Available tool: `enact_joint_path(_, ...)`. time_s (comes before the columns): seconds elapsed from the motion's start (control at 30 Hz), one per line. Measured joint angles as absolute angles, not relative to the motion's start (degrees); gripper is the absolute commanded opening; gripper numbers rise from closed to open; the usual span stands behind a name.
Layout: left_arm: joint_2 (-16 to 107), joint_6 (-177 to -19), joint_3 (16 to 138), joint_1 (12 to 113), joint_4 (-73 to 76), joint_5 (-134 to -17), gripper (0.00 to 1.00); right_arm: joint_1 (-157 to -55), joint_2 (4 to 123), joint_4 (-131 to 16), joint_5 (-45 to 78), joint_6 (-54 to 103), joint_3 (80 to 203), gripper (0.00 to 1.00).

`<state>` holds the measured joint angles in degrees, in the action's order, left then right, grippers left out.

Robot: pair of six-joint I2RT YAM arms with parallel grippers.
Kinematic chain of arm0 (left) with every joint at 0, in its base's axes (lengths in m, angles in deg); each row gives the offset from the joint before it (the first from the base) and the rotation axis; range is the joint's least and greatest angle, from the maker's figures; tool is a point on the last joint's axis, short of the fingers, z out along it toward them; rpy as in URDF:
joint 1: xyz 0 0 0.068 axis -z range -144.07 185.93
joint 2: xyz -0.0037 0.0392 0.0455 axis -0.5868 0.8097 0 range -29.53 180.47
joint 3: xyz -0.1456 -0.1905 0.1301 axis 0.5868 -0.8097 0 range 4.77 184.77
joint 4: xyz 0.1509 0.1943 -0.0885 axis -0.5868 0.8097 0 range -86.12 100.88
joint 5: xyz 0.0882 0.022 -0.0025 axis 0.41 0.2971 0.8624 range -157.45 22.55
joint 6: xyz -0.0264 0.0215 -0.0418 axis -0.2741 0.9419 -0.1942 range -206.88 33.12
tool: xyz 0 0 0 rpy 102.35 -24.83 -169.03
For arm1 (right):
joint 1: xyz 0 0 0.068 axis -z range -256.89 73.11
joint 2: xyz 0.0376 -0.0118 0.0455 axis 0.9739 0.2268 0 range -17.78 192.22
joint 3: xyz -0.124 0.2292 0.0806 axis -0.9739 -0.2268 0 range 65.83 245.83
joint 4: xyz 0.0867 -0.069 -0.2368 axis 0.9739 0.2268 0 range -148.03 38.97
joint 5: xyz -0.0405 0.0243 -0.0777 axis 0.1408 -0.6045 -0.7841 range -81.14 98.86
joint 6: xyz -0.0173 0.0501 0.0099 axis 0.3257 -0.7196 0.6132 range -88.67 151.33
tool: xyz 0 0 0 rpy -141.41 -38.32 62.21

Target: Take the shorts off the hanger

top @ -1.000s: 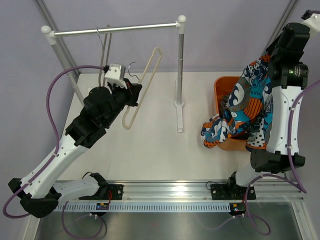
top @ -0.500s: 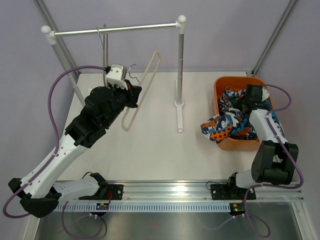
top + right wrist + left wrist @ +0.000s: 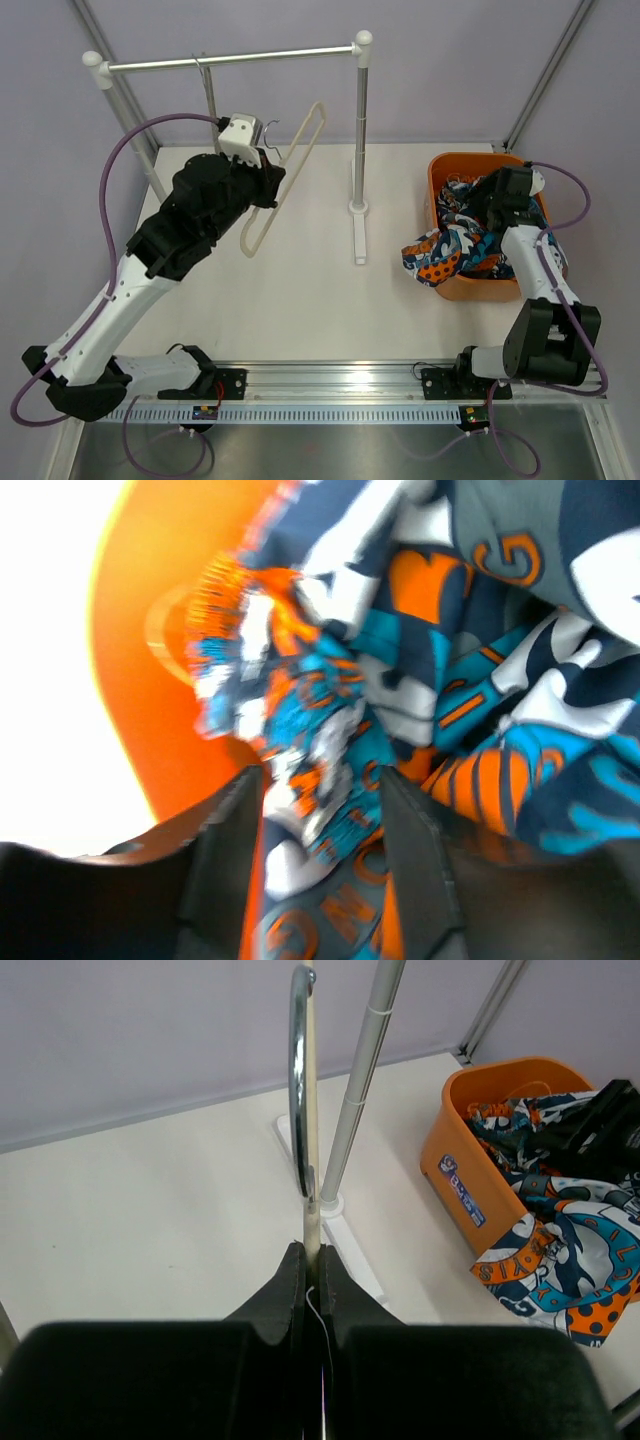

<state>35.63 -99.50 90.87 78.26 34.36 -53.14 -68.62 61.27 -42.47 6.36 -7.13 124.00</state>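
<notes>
The hanger point(image 3: 312, 1215), pinched in the left tool point(image 3: 310, 1256), slants lengthwise toward the rail point(image 3: 230, 57).

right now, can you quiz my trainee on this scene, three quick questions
1. True or false: the teal, orange, white and black printed cloth shorts hang on the thin cream-white triangular hanger.
2. Which fingers clamp that hanger? A left fingers B right fingers
3. Fill in: the shorts lie partly inside the orange plastic ___.
Key: 1 false; 2 A; 3 bin.
</notes>
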Motion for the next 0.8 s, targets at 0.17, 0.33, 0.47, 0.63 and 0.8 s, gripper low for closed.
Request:
enact_joint_path(0.17, 39.59, -98.87, 96.49, 78.26, 37.97, -52.35, 0.00, -68.62, 54.47, -40.55, 6.51, -6.24, 127.06, 0.73)
enact_joint_path(0.33, 44.99, -98.45, 102.83, 78.23, 38.69, -49.77, 0.00, -68.62, 49.00, -38.32, 6.66, -5.03, 130.91, 0.81)
enact_joint_path(0.47, 49.47, -98.34, 107.03, 78.10, 38.82, -47.33, 0.00, -68.62, 44.92, -36.81, 7.21, -4.42, 132.53, 0.82)
enact_joint_path(0.63, 55.68, -98.30, 112.71, 77.36, 38.60, -43.79, 0.00, -68.62, 40.72, -35.22, 9.98, -4.27, 133.27, 0.82)
enact_joint_path(0.8, 59.70, -97.68, 116.23, 76.24, 37.62, -41.19, 0.00, -68.62, 37.24, -34.58, 12.41, -4.27, 133.38, 0.83)
